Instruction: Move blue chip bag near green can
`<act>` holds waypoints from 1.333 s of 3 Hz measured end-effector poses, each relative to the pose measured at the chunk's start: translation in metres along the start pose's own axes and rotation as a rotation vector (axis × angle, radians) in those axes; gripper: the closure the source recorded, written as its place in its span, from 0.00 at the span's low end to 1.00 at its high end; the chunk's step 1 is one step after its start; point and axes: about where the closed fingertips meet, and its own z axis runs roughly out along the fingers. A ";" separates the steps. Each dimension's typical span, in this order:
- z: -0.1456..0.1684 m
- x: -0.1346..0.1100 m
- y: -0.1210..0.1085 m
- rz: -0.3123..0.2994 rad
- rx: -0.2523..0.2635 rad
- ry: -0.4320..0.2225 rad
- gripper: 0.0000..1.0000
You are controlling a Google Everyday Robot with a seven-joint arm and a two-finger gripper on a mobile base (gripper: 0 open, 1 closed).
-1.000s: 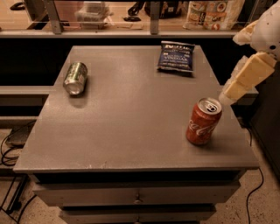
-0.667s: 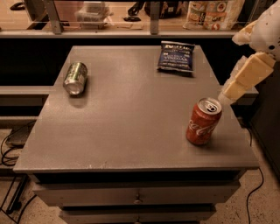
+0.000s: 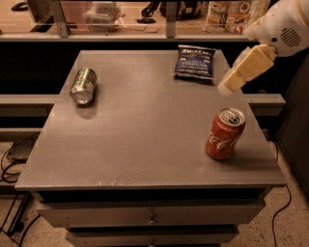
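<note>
The blue chip bag (image 3: 194,61) lies flat at the far right of the grey table (image 3: 145,140), dark navy with white lettering. The green can (image 3: 83,85) lies on its side at the far left of the table, its silver top facing the front. My gripper (image 3: 227,87) hangs at the end of a cream arm segment that comes in from the upper right. It is above the table's right edge, just right of and nearer than the bag, and holds nothing.
A red Coca-Cola can (image 3: 225,133) stands upright near the front right, below the gripper. A shelf with packaged goods (image 3: 227,14) runs behind the table. Drawers (image 3: 152,217) sit under the top, and cables (image 3: 12,164) lie on the floor at left.
The arm's cream end has moved left and a little up, from over the red can towards the chip bag. The bag and both cans have not moved.
</note>
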 end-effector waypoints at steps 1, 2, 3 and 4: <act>0.025 -0.028 -0.028 0.025 0.030 -0.067 0.00; 0.027 -0.026 -0.030 0.039 0.037 -0.068 0.00; 0.039 -0.009 -0.046 0.163 0.105 -0.079 0.00; 0.071 0.014 -0.082 0.315 0.198 -0.112 0.00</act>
